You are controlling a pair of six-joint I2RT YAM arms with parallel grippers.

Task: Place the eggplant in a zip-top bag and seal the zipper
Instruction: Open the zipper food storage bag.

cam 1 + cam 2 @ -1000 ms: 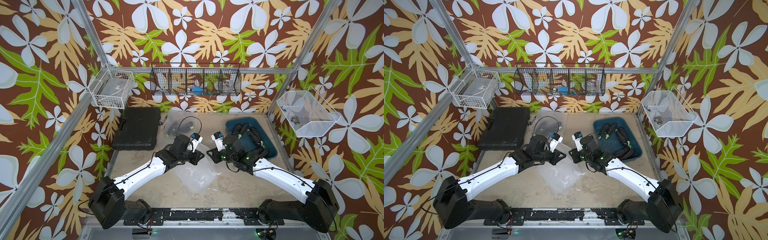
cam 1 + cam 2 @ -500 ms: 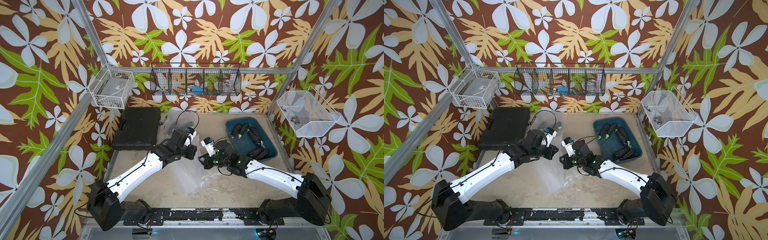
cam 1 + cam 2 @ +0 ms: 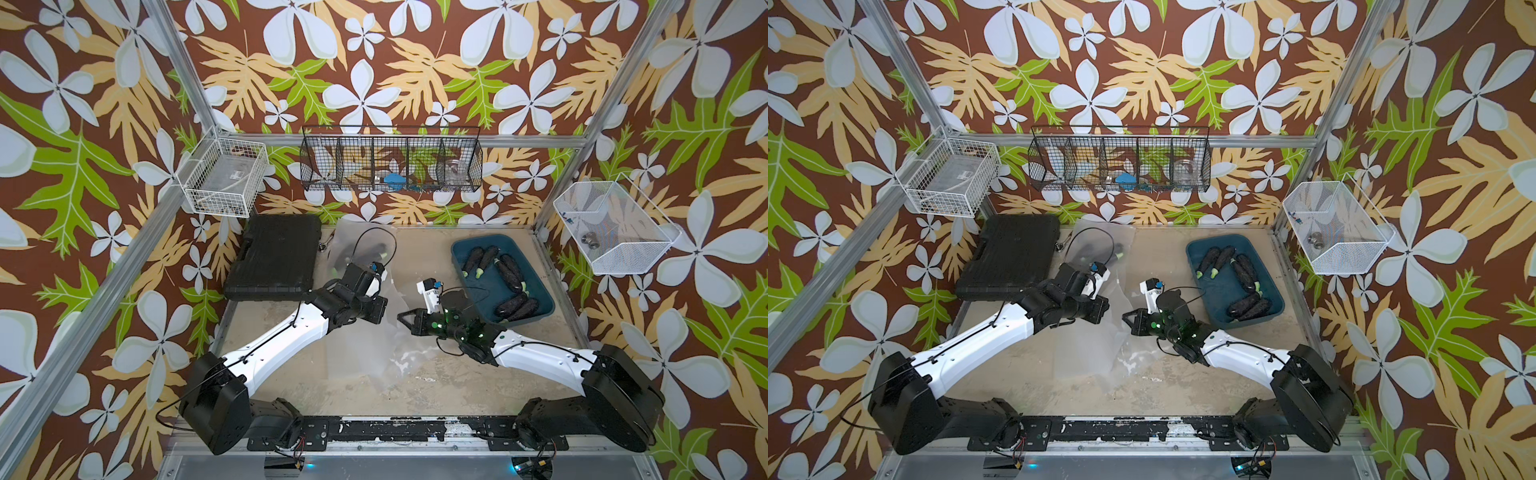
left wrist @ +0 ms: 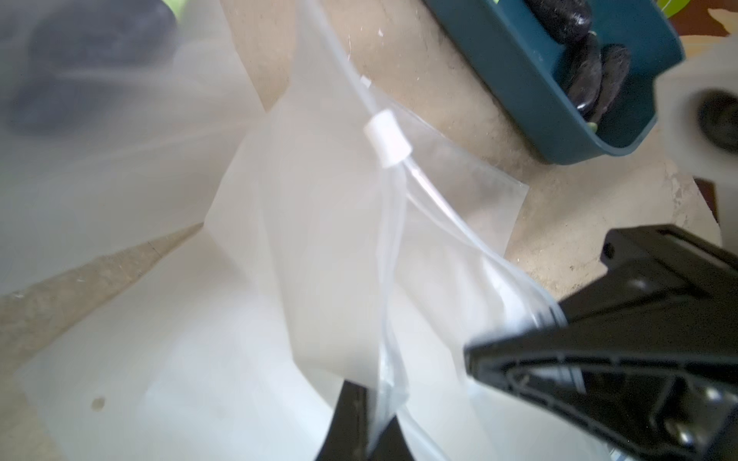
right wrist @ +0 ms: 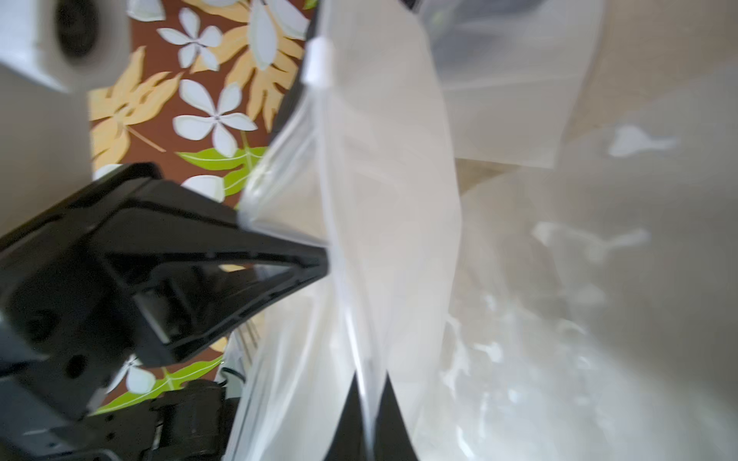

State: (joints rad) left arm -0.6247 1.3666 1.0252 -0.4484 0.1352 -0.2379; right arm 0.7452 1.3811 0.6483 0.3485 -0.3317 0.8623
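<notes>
Clear plastic forms the zip-top bag (image 4: 331, 247), held up at frame centre in both top views. The left gripper (image 4: 377, 419) is clamped on one lip of its mouth, and the right gripper (image 3: 403, 319) is clamped on the other lip. One white slider (image 4: 387, 137) sits on the zipper; between it and the pincers the two tracks are parted.

You find the eggplants (image 3: 510, 272), at least five, in the teal tray (image 3: 461, 249) right of centre, just beside the right wrist. None is in the held bag.

Three wire baskets hang on the walls:
- One black basket (image 3: 390, 166) has five compartments, with a blue item in the middle one.
- Two white baskets (image 3: 222, 178) (image 3: 615, 232) hang at the sides; the right one holds two small metal pieces.

One black case (image 3: 274, 257) lies at upper left. More clear bags lie flat under the held bag. Bare table (image 3: 291, 374) is open in the lower frame between the arms.
</notes>
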